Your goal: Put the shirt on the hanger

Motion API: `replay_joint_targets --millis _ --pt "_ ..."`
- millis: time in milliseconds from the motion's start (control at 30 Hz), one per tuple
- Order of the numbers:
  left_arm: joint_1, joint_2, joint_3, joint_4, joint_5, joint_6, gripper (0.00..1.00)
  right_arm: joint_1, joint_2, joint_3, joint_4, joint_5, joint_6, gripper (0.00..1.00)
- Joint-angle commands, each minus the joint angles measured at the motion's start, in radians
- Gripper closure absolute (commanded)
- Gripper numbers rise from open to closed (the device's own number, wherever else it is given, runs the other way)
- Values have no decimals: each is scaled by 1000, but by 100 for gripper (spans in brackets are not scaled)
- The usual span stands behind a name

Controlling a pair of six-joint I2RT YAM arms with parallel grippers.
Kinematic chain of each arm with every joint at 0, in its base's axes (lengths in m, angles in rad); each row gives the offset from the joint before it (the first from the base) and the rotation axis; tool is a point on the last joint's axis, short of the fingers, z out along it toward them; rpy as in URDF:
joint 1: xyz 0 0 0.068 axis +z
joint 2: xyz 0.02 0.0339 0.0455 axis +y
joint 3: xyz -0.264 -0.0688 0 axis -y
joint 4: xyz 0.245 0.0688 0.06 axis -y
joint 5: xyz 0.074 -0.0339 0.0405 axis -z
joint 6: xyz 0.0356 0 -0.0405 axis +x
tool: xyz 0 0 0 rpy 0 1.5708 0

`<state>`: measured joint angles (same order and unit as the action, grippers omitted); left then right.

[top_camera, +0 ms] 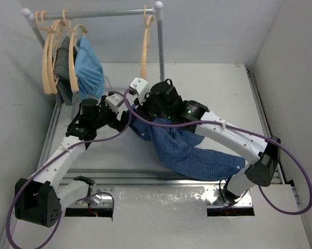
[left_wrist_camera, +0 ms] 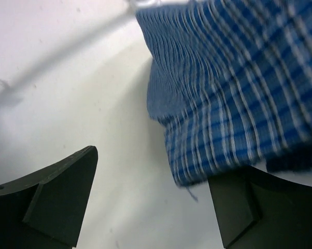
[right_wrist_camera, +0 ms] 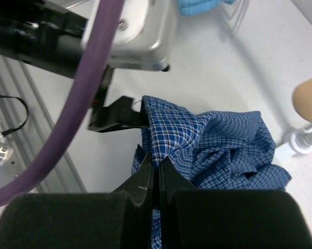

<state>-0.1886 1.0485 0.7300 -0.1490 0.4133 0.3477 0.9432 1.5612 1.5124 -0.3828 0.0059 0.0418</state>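
The dark blue checked shirt (top_camera: 192, 148) lies crumpled across the middle of the table, with one end lifted. My right gripper (right_wrist_camera: 156, 165) is shut on a raised fold of the shirt (right_wrist_camera: 218, 140). My left gripper (left_wrist_camera: 153, 171) is open right beside that fold. The shirt's edge (left_wrist_camera: 234, 93) hangs over its right finger (left_wrist_camera: 259, 207), and white table shows between the jaws. In the top view both grippers meet near the shirt's upper left end: left gripper (top_camera: 126, 106), right gripper (top_camera: 145, 115). One peach hanger (top_camera: 144, 46) hangs alone at the rail's right end.
A metal rack (top_camera: 158, 36) stands at the back. Several more peach hangers (top_camera: 50, 57) hang at its left end, carrying a light-blue garment (top_camera: 88, 67) and a dark grey one (top_camera: 62, 57). White walls close in both sides. Purple cables loop around both arms.
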Motion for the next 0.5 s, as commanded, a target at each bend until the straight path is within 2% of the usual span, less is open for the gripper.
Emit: replay_joint_targets --millis 0,67,100,167,200,267,300,400,433,467 --pt "-8 4 -10 225 16 -76 19 2 -38 0 62 -64 20 100" --pt "-8 16 -23 268 -39 -85 25 2 -43 -14 59 -70 23 100" --pt "-6 36 -32 302 -69 -95 38 -1 -49 -24 59 -79 26 100" --pt "-5 60 -34 322 -140 -104 52 -9 -66 -61 65 -96 41 100" --pt "-5 86 -30 322 -148 -108 73 -15 -72 -75 67 -102 47 100" --pt "-5 107 -17 289 -134 -111 100 -38 -87 -124 70 -112 64 100" --pt "-5 120 -12 273 -120 -111 100 -58 -93 -142 74 -115 73 96" --pt "-5 122 -7 236 -128 -92 100 -89 -145 -237 99 -155 92 61" --pt "-5 120 -7 230 -146 -84 100 -92 -165 -282 128 -164 83 46" --pt "-5 122 -4 223 -157 -78 100 -92 -202 -293 137 -179 67 40"
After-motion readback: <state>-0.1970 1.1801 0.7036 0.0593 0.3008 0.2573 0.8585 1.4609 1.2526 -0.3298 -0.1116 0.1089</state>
